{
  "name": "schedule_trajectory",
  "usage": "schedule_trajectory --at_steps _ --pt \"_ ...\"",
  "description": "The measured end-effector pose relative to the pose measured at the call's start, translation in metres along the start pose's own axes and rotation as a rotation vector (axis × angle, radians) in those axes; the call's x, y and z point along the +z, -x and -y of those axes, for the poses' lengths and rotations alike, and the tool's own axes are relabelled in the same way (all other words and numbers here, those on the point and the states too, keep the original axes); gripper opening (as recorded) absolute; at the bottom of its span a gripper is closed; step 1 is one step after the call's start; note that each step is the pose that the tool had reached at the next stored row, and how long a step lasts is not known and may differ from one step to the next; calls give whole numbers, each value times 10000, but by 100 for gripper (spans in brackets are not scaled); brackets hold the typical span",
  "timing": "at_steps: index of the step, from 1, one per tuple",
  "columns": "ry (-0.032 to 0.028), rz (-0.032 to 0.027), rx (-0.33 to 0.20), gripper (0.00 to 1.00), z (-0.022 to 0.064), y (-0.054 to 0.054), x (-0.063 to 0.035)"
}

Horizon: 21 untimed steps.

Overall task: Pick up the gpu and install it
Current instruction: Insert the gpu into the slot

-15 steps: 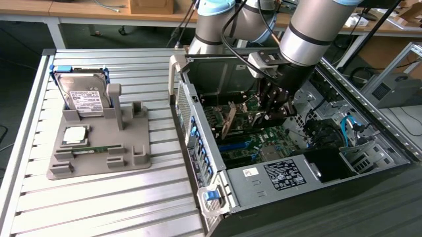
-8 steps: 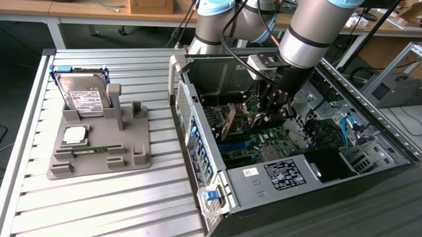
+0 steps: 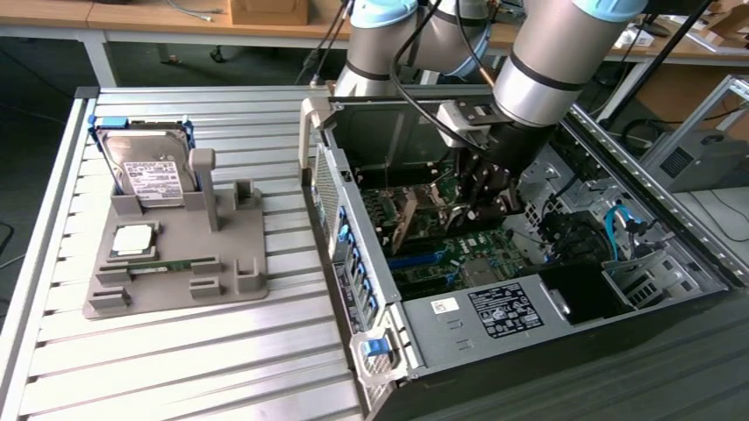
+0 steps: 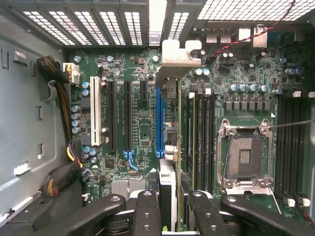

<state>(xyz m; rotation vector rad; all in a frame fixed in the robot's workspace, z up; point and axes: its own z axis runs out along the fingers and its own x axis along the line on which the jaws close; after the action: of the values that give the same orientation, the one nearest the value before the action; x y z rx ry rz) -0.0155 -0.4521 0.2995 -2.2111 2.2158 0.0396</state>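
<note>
Exterior view: grey robot arm reaching into the open black computer case [image 3: 655, 351] lying on the slatted metal table [image 3: 175, 368]; the gripper [image 3: 486, 189] holds the gpu [image 3: 404, 219], a thin card with brownish circuit-board back, edge-down above the green motherboard [image 3: 451, 259]. Wrist view: black gripper [image 4: 170, 209] fingers [image 4: 147, 211] clamped on the gpu [image 4: 168, 147], whose silver end bracket [image 4: 173, 54] lies near the case's rear slots, beside the blue expansion slot [image 4: 159, 120]. A grey fixture tray [image 3: 175, 263] holds a silver hard drive [image 3: 150, 171].
</note>
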Motion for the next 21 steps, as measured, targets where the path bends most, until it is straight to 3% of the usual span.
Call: schedule_trajectory --at_steps 21 --pt "0 -1 0 27 -220 -21 97"
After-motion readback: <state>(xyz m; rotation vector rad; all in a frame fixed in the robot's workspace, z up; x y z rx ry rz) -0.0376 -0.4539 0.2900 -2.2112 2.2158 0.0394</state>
